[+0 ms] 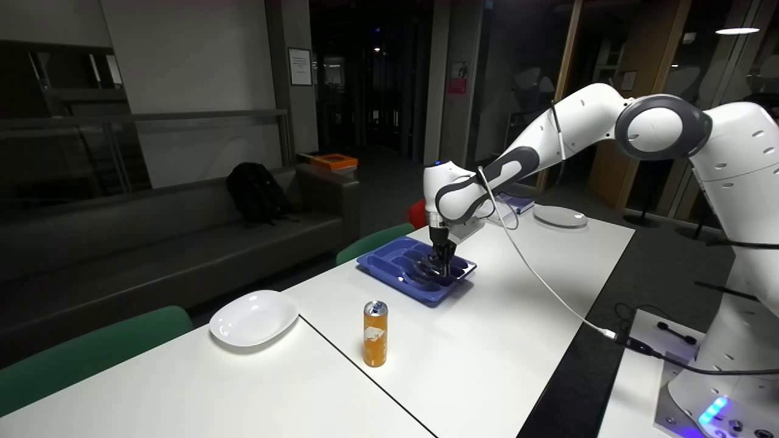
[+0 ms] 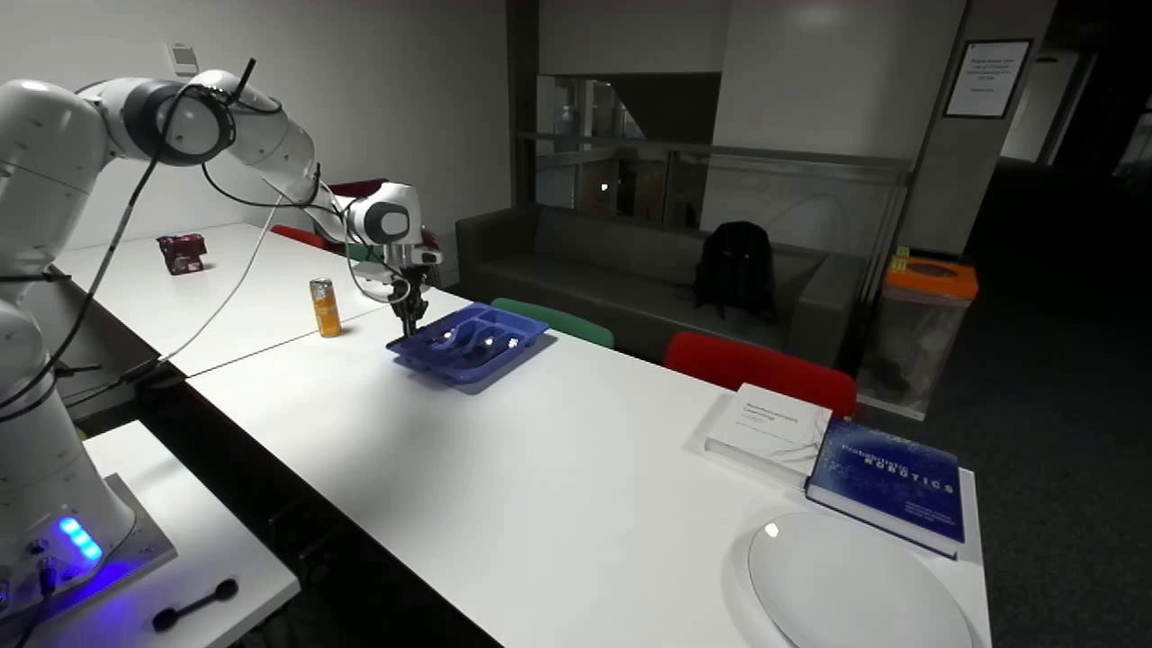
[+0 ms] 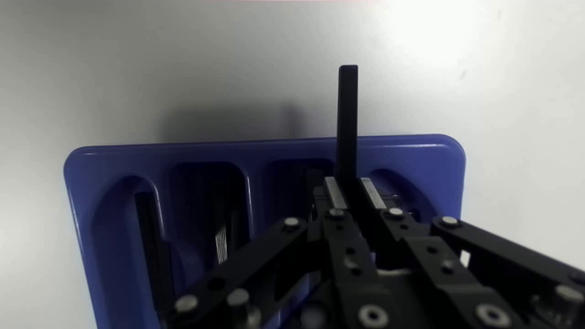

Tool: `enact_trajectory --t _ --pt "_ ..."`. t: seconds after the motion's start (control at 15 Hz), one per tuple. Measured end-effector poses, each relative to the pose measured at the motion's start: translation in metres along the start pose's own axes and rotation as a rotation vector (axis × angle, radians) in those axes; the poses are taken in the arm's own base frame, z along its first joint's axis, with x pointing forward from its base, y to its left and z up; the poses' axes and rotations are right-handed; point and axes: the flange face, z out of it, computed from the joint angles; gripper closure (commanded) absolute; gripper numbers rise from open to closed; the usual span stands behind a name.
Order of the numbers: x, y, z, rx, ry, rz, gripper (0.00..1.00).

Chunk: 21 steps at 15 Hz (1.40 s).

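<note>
A blue cutlery tray (image 1: 401,288) lies on the white table, seen in both exterior views. Above one end of it, my gripper (image 3: 353,192) points down with its fingertips closed around a long black bar, likely a utensil handle (image 3: 347,114). That handle juts out past the tray's rim (image 3: 283,149) in the wrist view; its other end is hidden under the fingers. Other dark utensils lie in the compartments, among them a black handle (image 3: 148,224) at the left and a ridged piece (image 3: 221,244). In an exterior view the gripper (image 2: 410,328) stands at the tray's near-can end.
An orange can (image 1: 375,340) stands upright near the table seam. A white bowl (image 1: 252,317) sits beyond it. Toward the opposite end lie a white book (image 2: 769,430), a blue book (image 2: 886,481) and a white plate (image 2: 850,585). A pale cable (image 1: 529,267) droops from the arm.
</note>
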Motion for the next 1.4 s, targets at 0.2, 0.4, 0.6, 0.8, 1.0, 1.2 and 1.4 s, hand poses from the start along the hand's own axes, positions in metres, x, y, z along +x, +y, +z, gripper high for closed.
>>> enact_trajectory --t 0.2,0.4,0.6,0.8,1.0,1.2,1.4 --pt "0.016 -0.003 0.018 0.000 -0.003 0.000 0.97" --pt "0.029 -0.008 0.020 0.001 0.013 -0.002 0.97" --pt "0.035 -0.012 0.010 -0.002 0.036 -0.005 0.97" --pt "0.038 -0.012 0.002 -0.016 0.025 -0.006 0.97" --pt "0.035 -0.003 0.000 -0.069 -0.040 -0.001 0.97" --pt "0.033 0.005 -0.003 -0.115 -0.100 0.004 0.97" --pt "0.034 0.007 -0.006 -0.131 -0.132 0.006 0.97"
